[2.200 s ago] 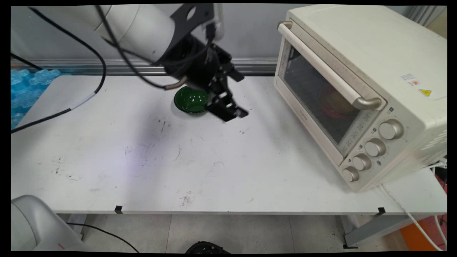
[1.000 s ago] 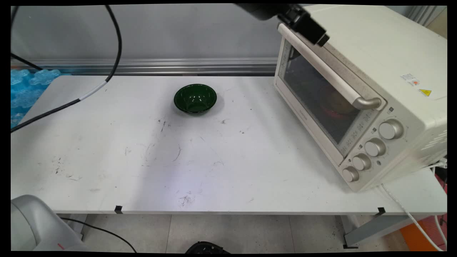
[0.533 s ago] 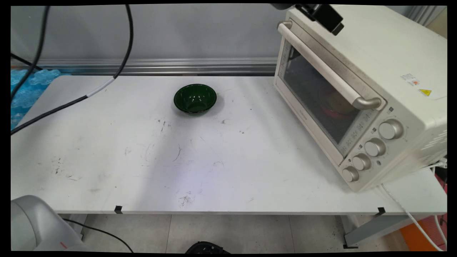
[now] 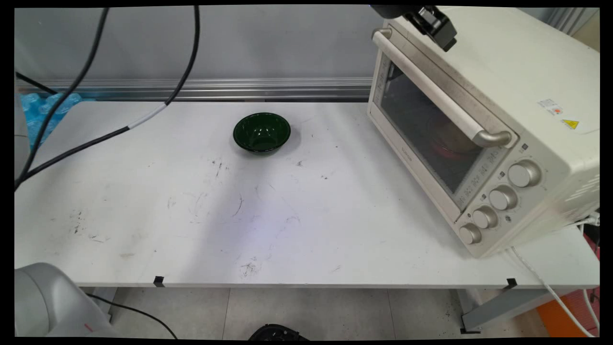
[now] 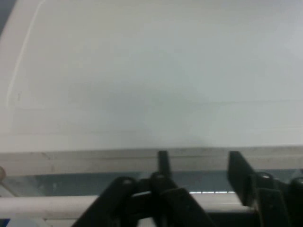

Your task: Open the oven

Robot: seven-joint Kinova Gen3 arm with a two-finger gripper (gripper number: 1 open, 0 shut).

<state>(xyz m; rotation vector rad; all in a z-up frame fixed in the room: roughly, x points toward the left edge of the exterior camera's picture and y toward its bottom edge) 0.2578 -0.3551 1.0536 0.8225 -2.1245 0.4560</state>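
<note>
**White table, a bowl and an oven**

The table (image 4: pixel 306 225) is white and scuffed, with dark marks scattered over its middle and near edge. A dark green bowl (image 4: pixel 262 132) sits upright toward the far side, left of centre. An oven (image 4: pixel 483 120), cream-coloured, stands on the right end, angled so its glass door faces the bowl; the two are well apart. Two small black tabs mark the near edge.

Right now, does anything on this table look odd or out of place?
Only mildly: the toaster oven sits askew to the table edge, and something reddish shows behind its closed door. The green bowl stands upright.
</note>
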